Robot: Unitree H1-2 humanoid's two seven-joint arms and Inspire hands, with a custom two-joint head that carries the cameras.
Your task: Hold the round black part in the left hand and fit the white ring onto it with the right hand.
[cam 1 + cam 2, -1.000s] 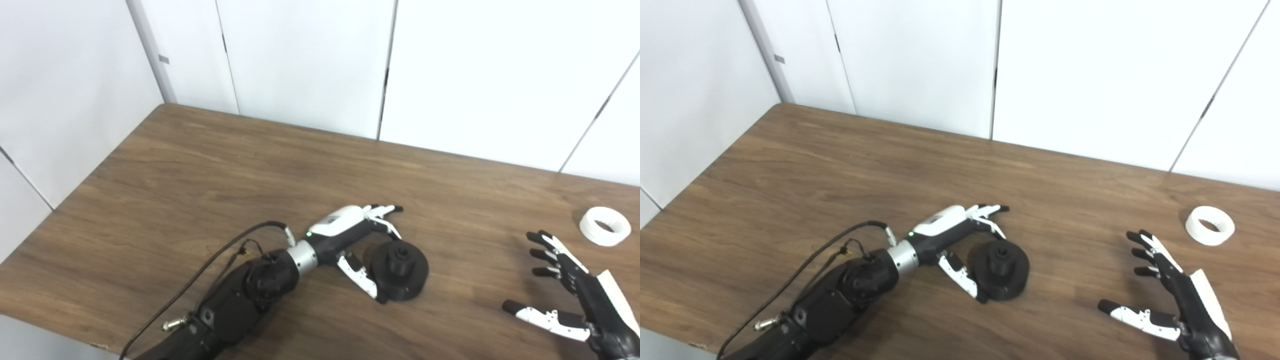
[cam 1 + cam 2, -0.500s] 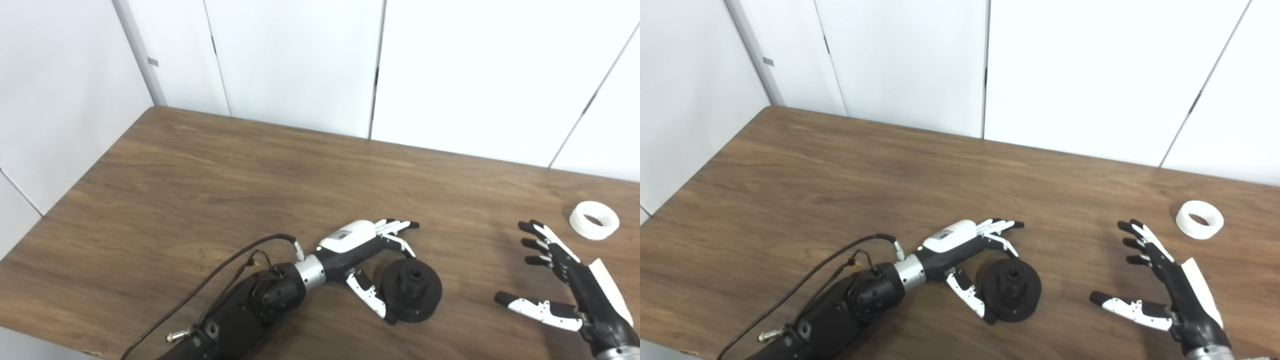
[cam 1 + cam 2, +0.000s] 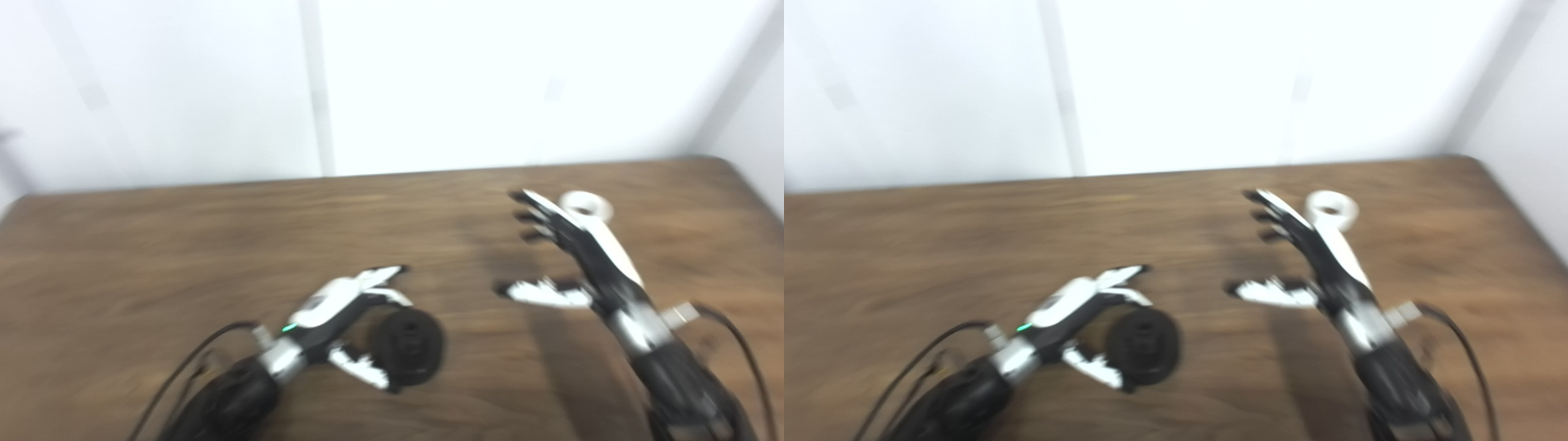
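My left hand (image 3: 343,306) grips the round black part (image 3: 409,346) on the wooden table (image 3: 153,257), while my right hand (image 3: 576,257), fingers spread and empty, hovers beside the white ring (image 3: 587,205).

your left hand (image 3: 343,318) lies low at the near left, palm turned right, its fingers (image 3: 383,274) stretched out and the thumb spread wide apart from them. your right hand (image 3: 572,260) reaches up from the near right toward the far side, fingers (image 3: 530,215) splayed and thumb pointing left, holding nothing.
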